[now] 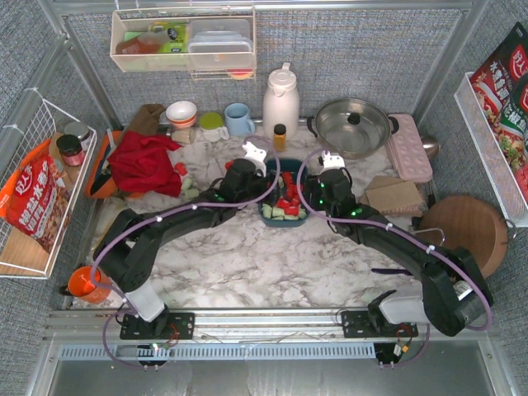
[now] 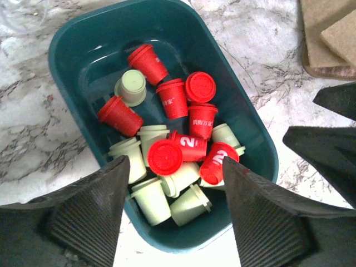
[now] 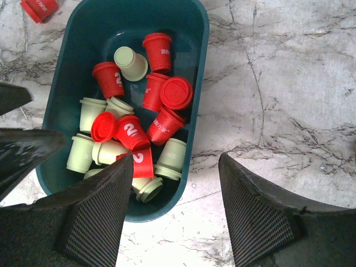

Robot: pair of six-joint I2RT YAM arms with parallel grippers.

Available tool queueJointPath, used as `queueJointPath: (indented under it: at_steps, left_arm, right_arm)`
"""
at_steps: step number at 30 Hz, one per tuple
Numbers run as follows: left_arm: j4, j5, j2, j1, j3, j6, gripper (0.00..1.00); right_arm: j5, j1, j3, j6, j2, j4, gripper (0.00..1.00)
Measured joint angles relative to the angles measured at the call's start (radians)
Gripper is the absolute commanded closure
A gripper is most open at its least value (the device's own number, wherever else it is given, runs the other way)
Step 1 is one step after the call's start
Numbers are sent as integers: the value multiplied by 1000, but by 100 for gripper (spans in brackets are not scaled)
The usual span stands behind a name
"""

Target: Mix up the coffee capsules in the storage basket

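Note:
The dark teal storage basket (image 1: 285, 216) sits mid-table between both grippers. Inside it lie several red and mint-green coffee capsules (image 2: 172, 144), jumbled together, some upright and some on their sides. My left gripper (image 2: 175, 161) hangs open just above the near end of the basket (image 2: 67, 44), over the mint capsules, holding nothing. Also open and empty, my right gripper (image 3: 177, 158) straddles the basket's right wall (image 3: 197, 111), one finger (image 3: 105, 211) over the capsules (image 3: 133, 133) and the other over bare marble. Several red and mint-green capsules lie outside the basket.
A red cloth (image 1: 144, 161) lies at the left. A blue mug (image 1: 239, 118), white jug (image 1: 280, 99), lidded pot (image 1: 353, 124) and pink tray (image 1: 410, 144) line the back. Brown pads (image 1: 394, 194) and a round wooden board (image 1: 470, 231) sit right, an orange cup (image 1: 85, 282) near left.

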Motion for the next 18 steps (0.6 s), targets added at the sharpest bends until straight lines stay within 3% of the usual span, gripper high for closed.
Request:
queueJointPath:
  at_steps: [5,9,13,18]
  left_arm:
    - [33,-32,-115,0,-118,-47,20]
    - [24,-193,-203,10,-208,-92,20]
    - [-63,-358,-237,72,-249,-122,20]
    - [-131,-496,-311,193,-344,-156,9]
  right_arm:
    - [-5,-2,-1,0,1,0,33]
    - [-8,-7,-1,4,1,1,33]
    - [-9,-7,-1,4,1,1,33]
    - [-15,-8,-1,4,3,1,33]
